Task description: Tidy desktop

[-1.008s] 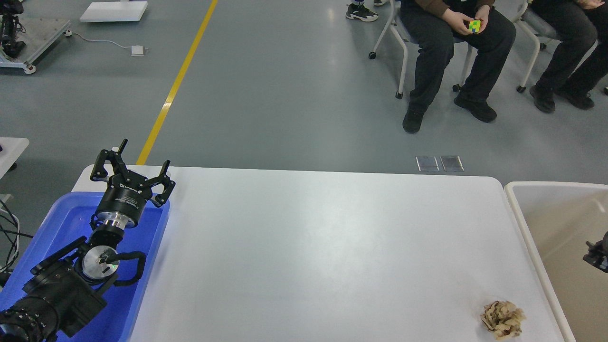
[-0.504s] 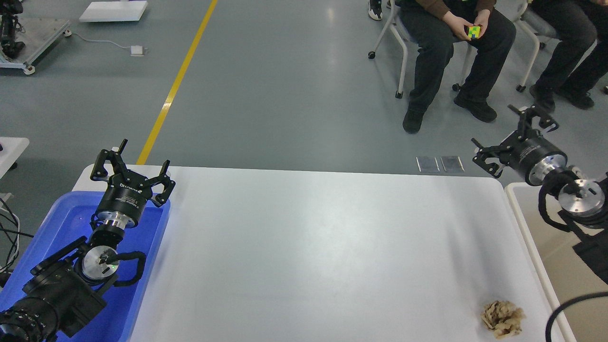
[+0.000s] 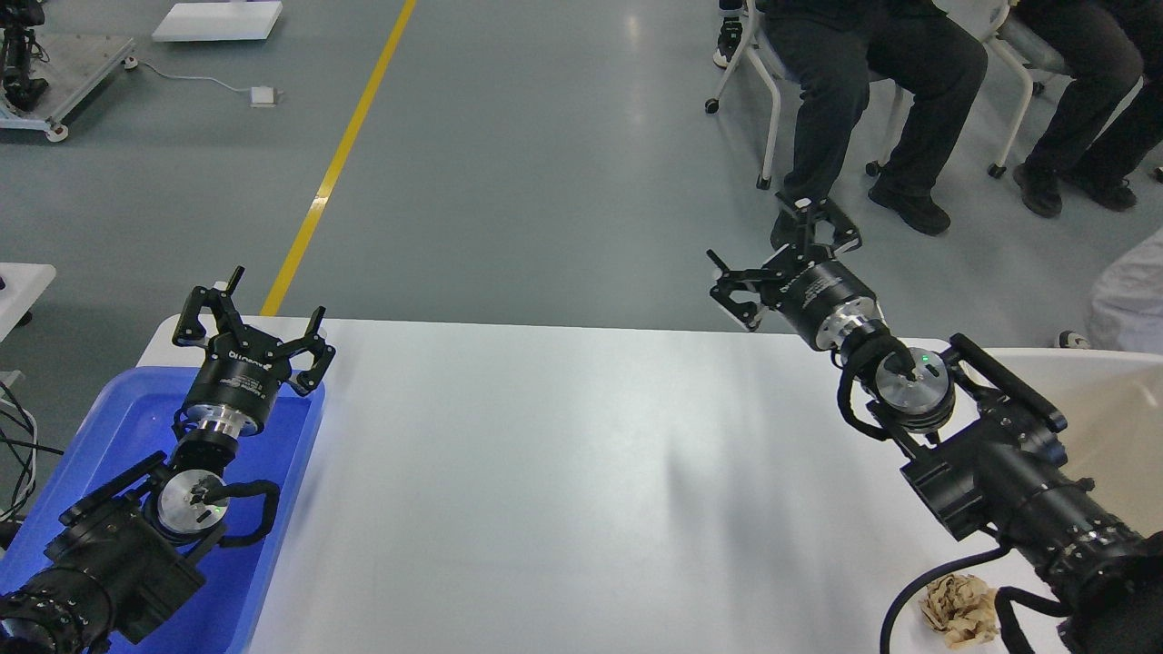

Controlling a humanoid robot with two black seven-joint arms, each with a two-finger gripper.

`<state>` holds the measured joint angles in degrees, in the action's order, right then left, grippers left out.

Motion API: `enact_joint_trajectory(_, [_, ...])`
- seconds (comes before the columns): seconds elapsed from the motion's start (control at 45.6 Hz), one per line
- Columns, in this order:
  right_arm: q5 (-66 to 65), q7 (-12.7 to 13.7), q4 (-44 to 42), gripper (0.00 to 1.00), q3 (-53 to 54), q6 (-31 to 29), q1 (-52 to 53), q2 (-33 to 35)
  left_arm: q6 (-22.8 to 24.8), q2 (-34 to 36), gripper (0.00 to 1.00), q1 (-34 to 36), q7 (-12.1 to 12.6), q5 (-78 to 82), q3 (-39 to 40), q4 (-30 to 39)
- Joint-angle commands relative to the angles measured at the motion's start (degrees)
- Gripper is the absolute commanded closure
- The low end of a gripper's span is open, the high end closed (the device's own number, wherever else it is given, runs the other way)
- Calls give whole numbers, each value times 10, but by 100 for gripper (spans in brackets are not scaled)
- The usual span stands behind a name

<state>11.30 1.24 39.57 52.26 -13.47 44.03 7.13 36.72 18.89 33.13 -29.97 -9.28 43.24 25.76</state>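
Observation:
The white desktop [image 3: 563, 472] fills the middle of the head view. A crumpled brown paper ball [image 3: 954, 607] lies near its front right corner, partly behind my right arm's cable. My left gripper [image 3: 253, 320] is open and empty, held over the far end of the blue tray [image 3: 109, 427]. My right gripper [image 3: 783, 262] is open and empty, raised above the desktop's far edge, well away from the paper ball.
A beige bin [image 3: 1104, 409] stands at the right of the desktop, partly hidden by my right arm. People sit on chairs [image 3: 772, 100] beyond the far edge. A yellow floor line [image 3: 336, 163] runs at the back left.
My right arm has swung in from the right edge over the bin and now reaches left across the desktop's far right part. The left arm has not moved.

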Motion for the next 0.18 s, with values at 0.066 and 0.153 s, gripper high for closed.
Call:
enact_joint_trajectory(0.066, [0,1,2,0,6,-32,-45,-52,0,0,0,0,0,1,0,0])
enact_joint_trajectory(0.153, [0,0,0,0,7,-39,-65,-52,0,0,0,0,0,0,0,0])
